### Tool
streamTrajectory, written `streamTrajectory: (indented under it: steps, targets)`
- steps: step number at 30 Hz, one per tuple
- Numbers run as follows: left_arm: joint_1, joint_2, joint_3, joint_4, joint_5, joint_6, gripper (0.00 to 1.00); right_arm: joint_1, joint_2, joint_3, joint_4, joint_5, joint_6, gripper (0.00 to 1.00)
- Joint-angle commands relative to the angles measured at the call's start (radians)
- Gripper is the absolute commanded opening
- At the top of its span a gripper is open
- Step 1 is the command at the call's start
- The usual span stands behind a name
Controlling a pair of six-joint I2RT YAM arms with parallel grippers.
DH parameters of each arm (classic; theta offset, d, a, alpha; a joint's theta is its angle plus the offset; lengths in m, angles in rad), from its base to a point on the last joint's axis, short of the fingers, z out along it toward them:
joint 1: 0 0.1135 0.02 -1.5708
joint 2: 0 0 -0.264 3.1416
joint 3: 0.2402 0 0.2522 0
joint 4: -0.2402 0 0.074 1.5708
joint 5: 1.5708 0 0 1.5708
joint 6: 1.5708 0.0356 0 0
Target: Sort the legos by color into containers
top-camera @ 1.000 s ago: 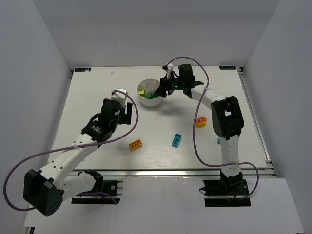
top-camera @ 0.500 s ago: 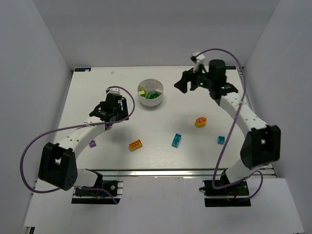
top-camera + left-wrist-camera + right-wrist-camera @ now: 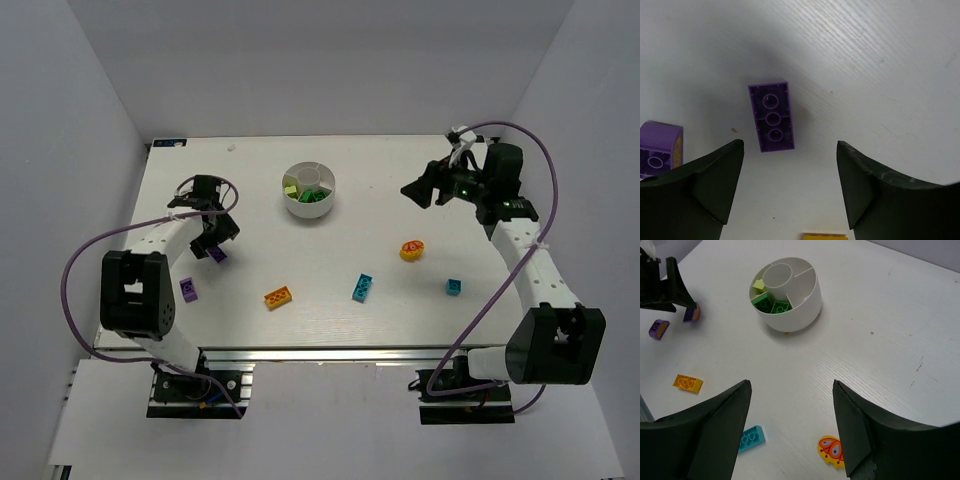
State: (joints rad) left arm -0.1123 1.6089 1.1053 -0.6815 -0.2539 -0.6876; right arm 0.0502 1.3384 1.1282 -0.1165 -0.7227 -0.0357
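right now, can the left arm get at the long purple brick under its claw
Probably yes. The left claw hangs open just above the long purple brick, which lies flat on the table with nothing touching it.

Top camera looks down on the whole counter (image 3: 380,210) from behind the bases. Left wrist hangs close above one purple brick (image 3: 772,116) (nine o'clock overhead). Right wrist, farther off, shares the bowl (image 3: 807,300) with the top view.

Bright, even light; my left fingers (image 3: 705,190) loom dark and soft-edged, with a diffuse shadow across the tabletop (image 3: 880,75).
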Motion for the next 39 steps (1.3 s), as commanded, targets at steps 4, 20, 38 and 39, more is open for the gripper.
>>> streamTrajectory:
  steps: [4, 20, 38, 39]
  targets:
    - [0.042, 0.060, 0.053, -0.050, 0.027, -0.099, 0.81, -0.038, -0.070, -0.019, 0.048, -0.104, -0.003, 0.71]
    - [0.083, 0.186, 0.105, -0.030, 0.022, -0.089, 0.57, -0.125, -0.087, -0.041, 0.077, -0.185, 0.028, 0.69]
    - [0.011, -0.039, 0.123, 0.306, 0.606, 0.283, 0.00, -0.159, -0.070, -0.070, 0.104, -0.248, 0.004, 0.27]
    - [-0.027, -0.050, 0.123, 0.354, 0.718, 0.311, 0.00, -0.159, -0.068, -0.071, 0.103, -0.247, -0.001, 0.20]
